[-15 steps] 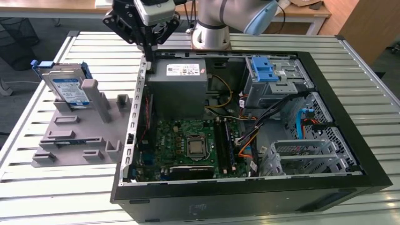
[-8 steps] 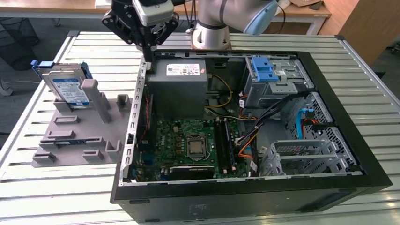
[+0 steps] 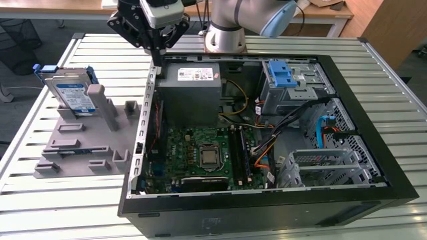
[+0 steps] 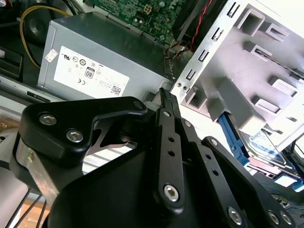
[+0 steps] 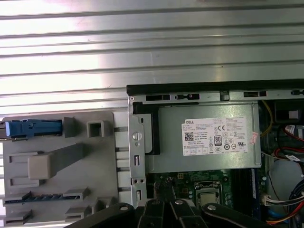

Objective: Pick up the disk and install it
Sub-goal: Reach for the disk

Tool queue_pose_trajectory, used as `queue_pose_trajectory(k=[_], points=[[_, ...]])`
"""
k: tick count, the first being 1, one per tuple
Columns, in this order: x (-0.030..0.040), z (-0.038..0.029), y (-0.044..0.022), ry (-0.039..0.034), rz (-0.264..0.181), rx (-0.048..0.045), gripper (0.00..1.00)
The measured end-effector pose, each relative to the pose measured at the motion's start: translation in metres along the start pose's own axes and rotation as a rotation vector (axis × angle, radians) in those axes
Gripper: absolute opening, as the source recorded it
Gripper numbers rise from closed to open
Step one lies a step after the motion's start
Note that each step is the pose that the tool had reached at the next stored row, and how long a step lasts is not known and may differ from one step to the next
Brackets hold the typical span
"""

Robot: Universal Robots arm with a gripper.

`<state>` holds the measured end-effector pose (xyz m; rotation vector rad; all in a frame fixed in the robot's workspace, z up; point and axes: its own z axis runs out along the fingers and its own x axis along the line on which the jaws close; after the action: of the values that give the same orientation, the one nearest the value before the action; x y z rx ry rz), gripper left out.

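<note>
Gripper (image 3: 158, 56) over case (image 3: 267, 210) edge, disk (image 3: 72, 94) upright in grey holder (image 3: 80, 150)

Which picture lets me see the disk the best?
The exterior view. There the disk stands upright in the grey holder, label and blue frame facing the camera. The first wrist view catches its blue edge from above; the second wrist view shows a part behind the holder.

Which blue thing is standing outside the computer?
The disk, upright in the grey holder beside the case. The blue latch and blue cable sit inside the case.
</note>
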<state>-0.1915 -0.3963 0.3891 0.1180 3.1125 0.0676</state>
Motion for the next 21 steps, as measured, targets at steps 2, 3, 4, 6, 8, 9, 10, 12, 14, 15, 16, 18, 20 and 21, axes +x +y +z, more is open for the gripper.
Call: queue_pose_trajectory(k=[2,3,4,6,8,9,10,12,14,15,16,18,20,21], points=[[0.0003,0.0001,0.0000,0.0000,0.000,0.0001,0.11],[0.0006,0.0002,-0.0001,0.0000,0.000,0.0000,0.11],[0.0008,0.0004,-0.0001,0.0000,0.000,0.0000,0.11],[0.0014,0.0006,-0.0001,-0.0001,0.000,-0.0001,0.11],[0.0020,0.0006,-0.0002,-0.0001,0.000,-0.0001,0.11],[0.0022,0.0006,-0.0002,0.0000,0.000,0.0001,0.11],[0.0025,0.0007,-0.0002,0.0000,0.000,0.0000,0.11],[0.0030,0.0009,-0.0003,0.0000,0.000,0.0000,0.11],[0.0034,0.0011,-0.0003,0.0000,0.000,0.0000,0.11],[0.0037,0.0012,-0.0003,0.0000,0.000,0.0000,0.11],[0.0040,0.0013,-0.0004,-0.0001,0.000,0.0000,0.11],[0.0046,0.0016,-0.0004,0.0000,0.000,0.0000,0.11],[0.0052,0.0017,-0.0005,0.0000,0.000,0.0000,0.11],[0.0054,0.0018,-0.0005,0.0000,0.000,0.0000,0.11]])
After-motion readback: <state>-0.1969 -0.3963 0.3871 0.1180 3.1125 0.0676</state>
